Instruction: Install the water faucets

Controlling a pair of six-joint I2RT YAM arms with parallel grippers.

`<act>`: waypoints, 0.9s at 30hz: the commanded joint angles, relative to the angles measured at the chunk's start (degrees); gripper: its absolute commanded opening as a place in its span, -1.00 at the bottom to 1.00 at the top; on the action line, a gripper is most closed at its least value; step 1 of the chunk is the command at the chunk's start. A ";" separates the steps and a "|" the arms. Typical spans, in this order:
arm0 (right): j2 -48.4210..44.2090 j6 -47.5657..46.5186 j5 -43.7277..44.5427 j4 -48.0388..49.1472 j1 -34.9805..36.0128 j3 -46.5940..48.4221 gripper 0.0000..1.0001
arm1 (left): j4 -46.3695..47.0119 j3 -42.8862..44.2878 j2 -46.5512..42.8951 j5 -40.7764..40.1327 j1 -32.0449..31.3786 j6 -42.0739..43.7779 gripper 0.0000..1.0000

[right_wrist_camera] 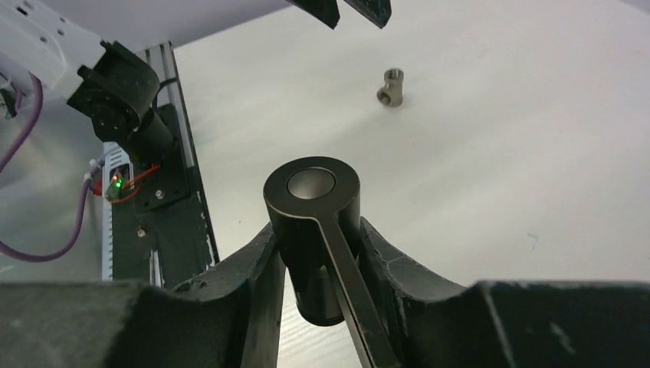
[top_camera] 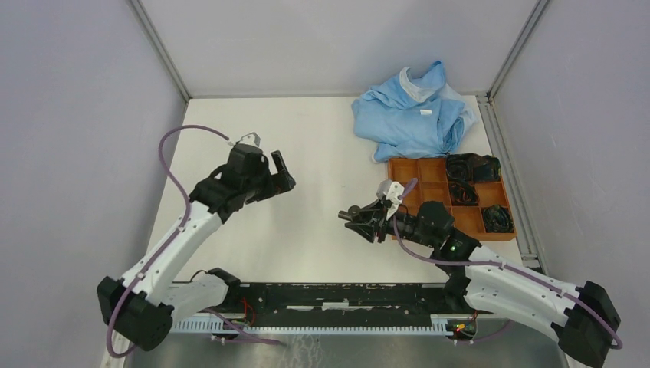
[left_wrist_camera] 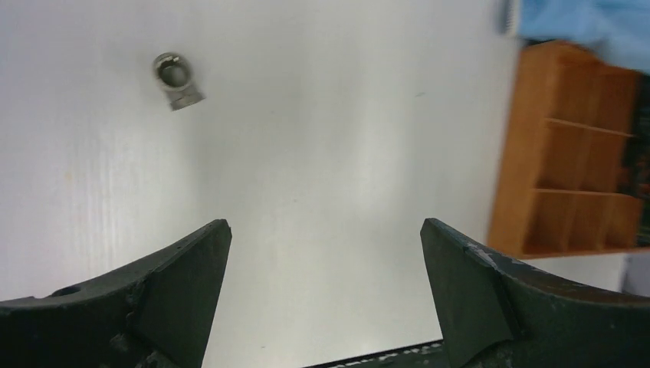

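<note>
left gripper (left_wrist_camera: 326, 230) is spread wide and empty, hanging over bare worktop (top_camera: 322, 153) around 9 o'clock of the top view. the small grey fitting (left_wrist_camera: 176, 80) lies loose on the worktop, at about 11 o'clock in the left wrist view, well apart from both fingers. right gripper (right_wrist_camera: 316, 238) is pinching the dark cylindrical faucet piece (right_wrist_camera: 312, 199) by its round body, open end facing the camera, a thin lever strip running down between the fingers. it sits near 3 o'clock, just beside the orange tray (top_camera: 418, 170), with the blue cloth (top_camera: 414, 111) at 1 o'clock. risks, judged from here: the fitting is small and free, so an off-centre close would likely skid or roll it away instead of catching it. the right grip is on a curved surface, so any push while mating could twist the piece in the fingers. if the two bores meet tilted, the threads probably jam or cross. how the fitting's openings point is hard to tell.
</note>
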 commanded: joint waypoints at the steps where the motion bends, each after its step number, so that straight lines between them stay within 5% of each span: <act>1: 1.44 1.19 0.49 -3.72 0.01 3.31 -1.00 | -7.50 1.28 8.47 -9.95 0.48 5.76 0.99; 5: 1.08 0.52 2.18 -3.74 0.01 2.67 -1.00 | -4.06 -0.12 13.54 -13.41 2.23 6.10 0.98; 15: -4.39 1.31 5.17 -0.07 0.00 -0.86 -1.00 | 4.23 -0.96 25.18 -14.26 8.11 2.94 0.54; 27: -4.65 2.03 5.12 0.75 0.06 -1.76 -1.00 | 6.15 0.13 34.03 -16.46 7.66 -3.10 0.41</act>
